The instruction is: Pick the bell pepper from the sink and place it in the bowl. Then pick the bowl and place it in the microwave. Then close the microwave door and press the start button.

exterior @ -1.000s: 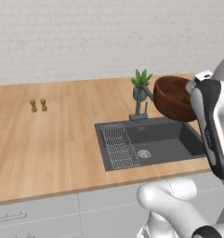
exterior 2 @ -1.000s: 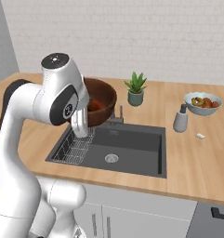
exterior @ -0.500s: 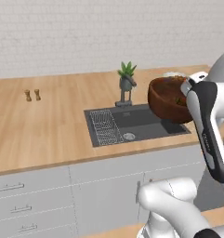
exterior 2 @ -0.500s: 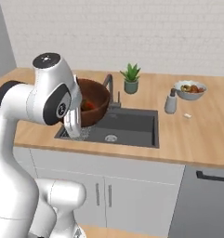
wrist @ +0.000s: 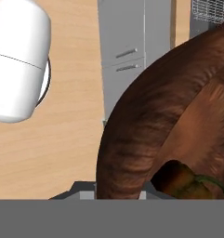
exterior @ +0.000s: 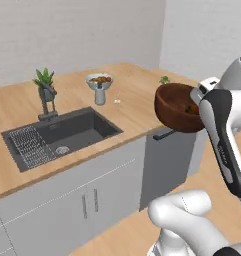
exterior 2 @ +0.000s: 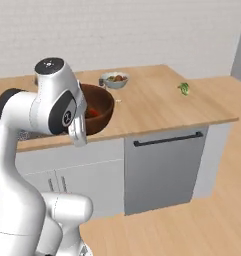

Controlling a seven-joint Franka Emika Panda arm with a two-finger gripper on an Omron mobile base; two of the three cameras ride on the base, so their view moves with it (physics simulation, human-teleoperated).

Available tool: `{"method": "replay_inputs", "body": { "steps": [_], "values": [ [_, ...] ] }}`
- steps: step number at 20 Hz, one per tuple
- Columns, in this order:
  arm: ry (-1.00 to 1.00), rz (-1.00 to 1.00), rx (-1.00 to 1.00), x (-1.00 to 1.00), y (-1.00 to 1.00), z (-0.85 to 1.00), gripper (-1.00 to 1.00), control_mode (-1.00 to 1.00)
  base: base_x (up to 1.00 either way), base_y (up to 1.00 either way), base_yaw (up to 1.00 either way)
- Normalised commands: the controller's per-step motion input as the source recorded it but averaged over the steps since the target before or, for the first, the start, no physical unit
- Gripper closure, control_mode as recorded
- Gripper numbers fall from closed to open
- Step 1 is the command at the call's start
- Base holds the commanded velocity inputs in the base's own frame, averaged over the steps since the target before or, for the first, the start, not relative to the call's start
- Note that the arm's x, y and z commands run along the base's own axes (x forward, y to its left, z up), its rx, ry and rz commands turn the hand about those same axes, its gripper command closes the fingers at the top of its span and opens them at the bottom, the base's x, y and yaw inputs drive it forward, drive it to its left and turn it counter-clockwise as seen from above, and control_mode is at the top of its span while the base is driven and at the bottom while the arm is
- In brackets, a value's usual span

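Left base view: the bowl [exterior: 178, 108] is carried in the air off the counter [exterior: 137, 95] edge, well apart from the sink [exterior: 59, 136] and to its right, above the floor in front of the dark-handled appliance [exterior: 168, 165]. It is held by its rim, tipped a little toward the camera. The claw is hidden behind the arm's wrist, so how the jaws stand cannot be told here; judged from the bowl hanging free, it is clamped on the rim nearest the arm. A rim grip is prob. used bc the bowl is too wide to span. The sink is seen w/ only wire rack and drain in it. A pale grey fruit bowl [exterior: 99, 80] and a potted plant [exterior: 44, 84] sit on the counter behind the sink.

Right base view: the bowl [exterior 2: 97, 107] is seen partly behind the upper arm, over the counter front, right of the sink side. The bell pepper [exterior 2: 92, 112] shows as a red spot inside (already dropped in, so step one looks done).

Hand view: the bowl [wrist: 160, 125] wall is seen v. close: deep reddish-brown, wood-grain streaks, uneven sides. The bell pepper [wrist: 178, 179] lies low inside, red-orange w/ a green stem. Fingertips not made out.
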Motion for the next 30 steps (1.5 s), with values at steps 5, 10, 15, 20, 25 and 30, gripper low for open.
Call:
{"method": "replay_inputs", "body": {
  "steps": [5, 10, 15, 20, 25, 30],
  "values": [
    [0.00, 0.00, 0.00, 0.00, 0.00, 0.00, 1.00, 1.00, 0.00, -0.19, -0.92],
    [0.00, 0.00, 0.00, 0.00, 0.00, 0.00, 1.00, 1.00, 0.09, -0.09, -0.86],
    [0.00, 0.00, 0.00, 0.00, 0.00, 0.00, 1.00, 1.00, 0.47, 0.17, -0.64],
    [0.00, 0.00, 0.00, 0.00, 0.00, 0.00, 1.00, 1.00, 0.99, 0.35, -0.41],
    [0.00, 0.00, 0.00, 0.00, 0.00, 0.00, 1.00, 1.00, 1.00, 0.00, -0.27],
    [0.00, 0.00, 0.00, 0.00, 0.00, 0.00, 1.00, 1.00, 0.93, -0.03, -0.29]
  ]
}}
